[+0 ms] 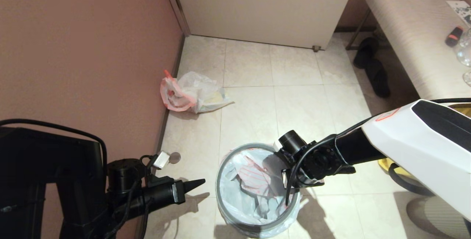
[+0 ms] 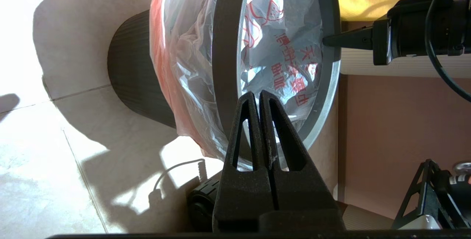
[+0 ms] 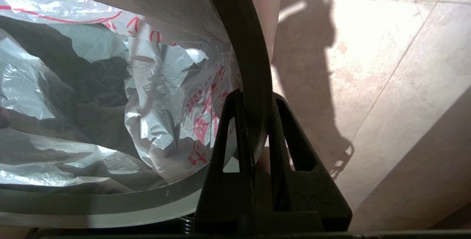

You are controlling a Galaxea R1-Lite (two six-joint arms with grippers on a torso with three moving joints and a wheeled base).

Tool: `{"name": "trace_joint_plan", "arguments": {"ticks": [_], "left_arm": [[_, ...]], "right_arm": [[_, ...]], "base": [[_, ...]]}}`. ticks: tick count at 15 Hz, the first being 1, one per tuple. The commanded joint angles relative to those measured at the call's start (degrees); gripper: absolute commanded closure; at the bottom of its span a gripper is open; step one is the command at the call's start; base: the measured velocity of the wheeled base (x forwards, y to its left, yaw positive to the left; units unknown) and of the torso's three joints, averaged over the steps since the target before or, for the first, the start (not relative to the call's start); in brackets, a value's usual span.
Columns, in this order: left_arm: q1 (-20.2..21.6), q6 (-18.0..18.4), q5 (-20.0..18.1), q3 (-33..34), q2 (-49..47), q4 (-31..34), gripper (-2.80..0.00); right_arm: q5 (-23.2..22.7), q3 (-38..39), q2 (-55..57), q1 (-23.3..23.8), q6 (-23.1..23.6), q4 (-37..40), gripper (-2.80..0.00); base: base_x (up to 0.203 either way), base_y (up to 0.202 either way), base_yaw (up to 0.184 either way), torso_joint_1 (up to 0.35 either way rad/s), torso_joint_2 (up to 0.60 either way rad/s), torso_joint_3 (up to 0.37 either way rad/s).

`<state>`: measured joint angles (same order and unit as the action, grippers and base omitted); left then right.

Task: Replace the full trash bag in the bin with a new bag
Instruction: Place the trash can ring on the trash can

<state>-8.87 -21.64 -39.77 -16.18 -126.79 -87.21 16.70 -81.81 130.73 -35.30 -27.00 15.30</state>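
Beige tile floor by a pink wall. Lumpy translucent white full trash bag [image 1: 191, 95] is out, lying by the wall. New translucent red-printed bag [image 1: 254, 180] lines the small round black bin [image 2: 136, 70]. Right gripper [image 3: 254, 103] is clamped on the loose grey ring [image 1: 235, 150], probably seating it. Left gripper [image 1: 195, 184] is closed, empty, beside the bin.

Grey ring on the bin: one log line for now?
right gripper: shut on loose grey ring | thin white bag: lining black bin | left gripper: shut, beside bin | lumpy bag: floor

Clamped between the right gripper's [image 3: 254, 103] matt, grainy black plastic jaws is the bin's [image 2: 132, 70] smooth grey ring [image 3: 246, 47], beside the new bag [image 3: 154, 95] of thin, crinkled, glossy translucent plastic, above polished stone-look floor tiles [image 3: 368, 47].
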Motion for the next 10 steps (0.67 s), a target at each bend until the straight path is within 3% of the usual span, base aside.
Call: {"name": "trace_joint_plan", "arguments": {"ticks": [1, 2, 10], "left_arm": [[0.0, -0.16, -0.22, 0.01, -0.12, -2.74, 0.0], [0.0, -0.12, -0.22, 0.01, -0.16, -2.74, 0.0], [0.0, -0.07, -0.22, 0.01, -0.21, -2.74, 0.0]], "right_arm": [[0.37, 0.54, -0.92, 0.06, 1.13, 0.18, 0.0], [0.98, 0.6, -1.08, -0.03, 1.25, 0.09, -2.8], [0.73, 1.91, -4.87, -0.03, 1.16, 0.26, -2.8]], "base": [[0.0, 0.0, 0.0, 0.0, 0.0, 0.0], [0.0, 0.0, 0.0, 0.0, 0.0, 0.0], [0.0, 0.0, 0.0, 0.0, 0.0, 0.0]]}}
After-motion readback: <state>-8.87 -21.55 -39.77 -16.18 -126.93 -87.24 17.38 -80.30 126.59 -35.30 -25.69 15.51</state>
